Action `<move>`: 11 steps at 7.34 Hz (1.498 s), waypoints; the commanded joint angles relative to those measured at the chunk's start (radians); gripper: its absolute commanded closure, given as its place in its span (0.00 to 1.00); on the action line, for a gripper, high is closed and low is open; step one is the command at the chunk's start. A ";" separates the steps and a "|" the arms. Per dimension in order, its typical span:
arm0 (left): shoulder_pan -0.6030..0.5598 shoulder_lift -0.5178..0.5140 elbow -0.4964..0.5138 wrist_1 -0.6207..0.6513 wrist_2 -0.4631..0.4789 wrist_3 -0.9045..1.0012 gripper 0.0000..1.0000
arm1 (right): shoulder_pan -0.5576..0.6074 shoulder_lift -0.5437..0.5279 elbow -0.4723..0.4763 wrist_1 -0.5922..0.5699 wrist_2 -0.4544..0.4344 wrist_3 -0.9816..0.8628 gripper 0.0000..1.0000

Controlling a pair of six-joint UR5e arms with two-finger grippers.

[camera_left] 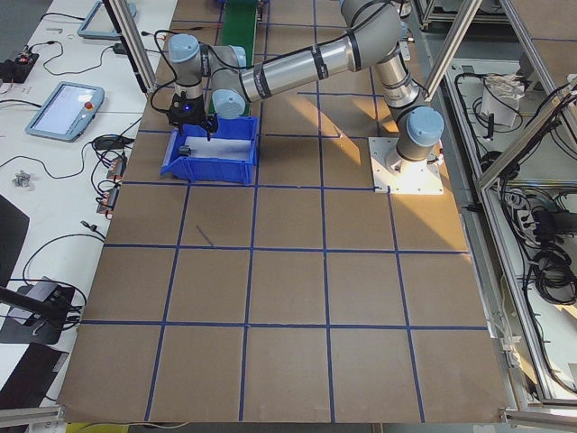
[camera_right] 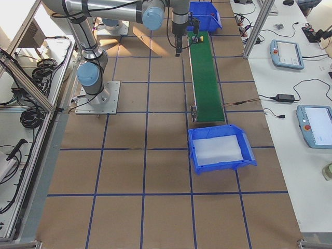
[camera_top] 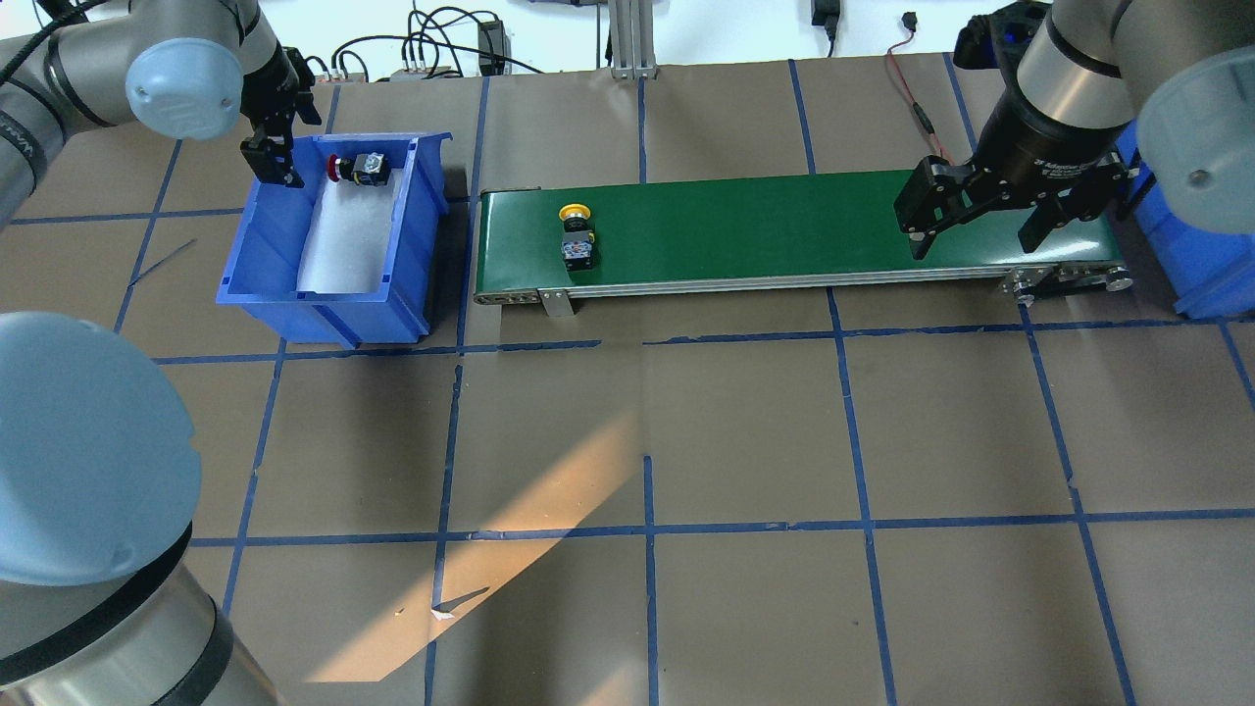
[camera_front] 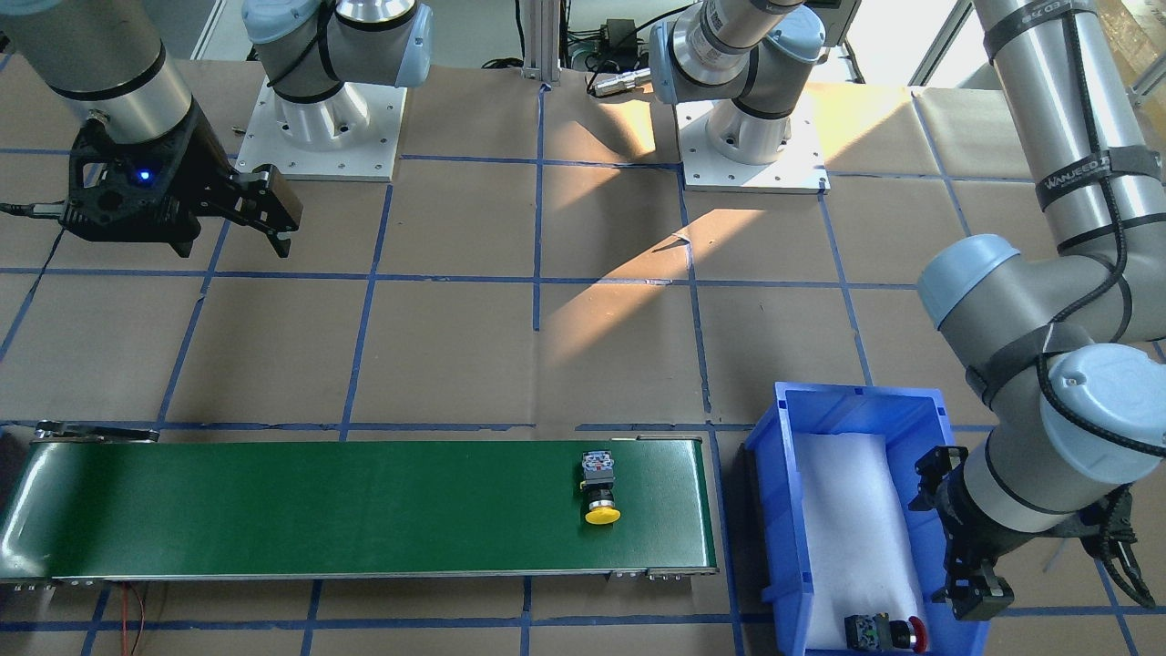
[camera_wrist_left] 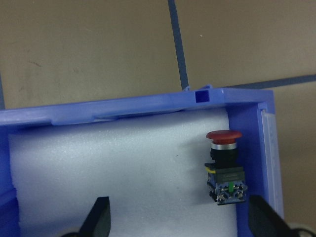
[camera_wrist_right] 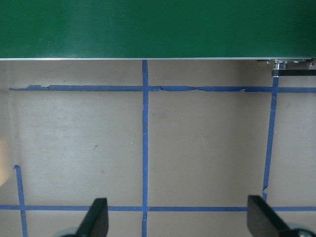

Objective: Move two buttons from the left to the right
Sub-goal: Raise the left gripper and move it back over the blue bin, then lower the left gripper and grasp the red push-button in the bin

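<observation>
The yellow-capped button (camera_top: 576,235) lies on its side near the left end of the green conveyor belt (camera_top: 784,226); it also shows in the front view (camera_front: 601,493). The red-capped button (camera_wrist_left: 224,168) lies on white foam in the far end of the blue bin (camera_top: 343,316), also seen from the front (camera_front: 885,631). My left gripper (camera_wrist_left: 182,224) hovers open and empty over that bin end, beside the red button (camera_top: 358,168). My right gripper (camera_top: 974,240) is open and empty, over the table at the belt's right end.
A second blue bin (camera_top: 1196,265) stands past the conveyor's right end. The table is brown paper with a blue tape grid (camera_top: 647,529). The arm bases (camera_front: 319,128) sit at the robot side.
</observation>
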 commanded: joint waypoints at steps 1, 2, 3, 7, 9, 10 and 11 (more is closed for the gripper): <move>0.002 -0.042 0.023 0.047 -0.003 -0.106 0.04 | 0.000 0.000 0.000 0.000 0.000 -0.001 0.00; 0.002 -0.075 0.051 0.049 0.000 -0.104 0.04 | 0.000 0.000 0.000 0.000 0.000 -0.001 0.00; 0.002 -0.106 0.088 0.046 -0.007 -0.096 0.04 | 0.000 0.002 0.000 0.000 0.000 -0.001 0.00; 0.000 -0.168 0.106 0.053 -0.009 -0.083 0.06 | 0.000 0.002 0.000 -0.002 0.000 -0.001 0.00; 0.002 -0.188 0.106 0.056 -0.010 -0.081 0.06 | 0.000 0.002 0.000 -0.002 0.000 -0.001 0.00; 0.000 -0.189 0.105 0.056 -0.010 -0.080 0.06 | 0.000 0.002 0.000 0.000 0.000 -0.001 0.00; 0.002 -0.200 0.106 0.058 -0.009 -0.080 0.05 | 0.000 0.002 0.000 -0.002 0.000 -0.001 0.00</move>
